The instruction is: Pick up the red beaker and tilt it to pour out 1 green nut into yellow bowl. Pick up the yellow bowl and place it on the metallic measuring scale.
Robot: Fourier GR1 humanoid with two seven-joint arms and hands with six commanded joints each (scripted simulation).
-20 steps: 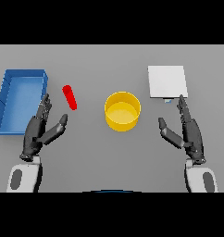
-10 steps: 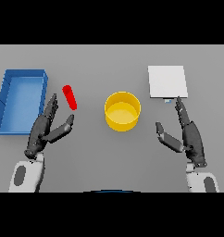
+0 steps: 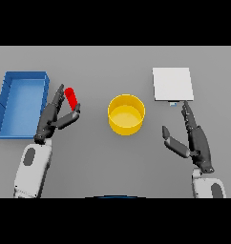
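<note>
The left robot hand (image 3: 54,117) is seen with fingers straight and thumb spread, the red beaker (image 3: 71,97) just at its one o'clock, not yet grasped; the right robot hand (image 3: 194,138) is held open, idle, at five o'clock of the metallic measuring scale (image 3: 172,84); the yellow bowl (image 3: 126,114) stands mid-table (image 3: 112,66), at three o'clock of the beaker; no green nut can be made out in it; nothing is judged done: grasp, pour and placing remain.

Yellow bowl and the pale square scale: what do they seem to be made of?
The round yellow bowl looks like matte plastic: one even, saturated colour with no glints. The flat square measuring scale reads as pale brushed metal or light plastic: a uniform whitish-grey top without reflections, so the look leaves it open.
</note>
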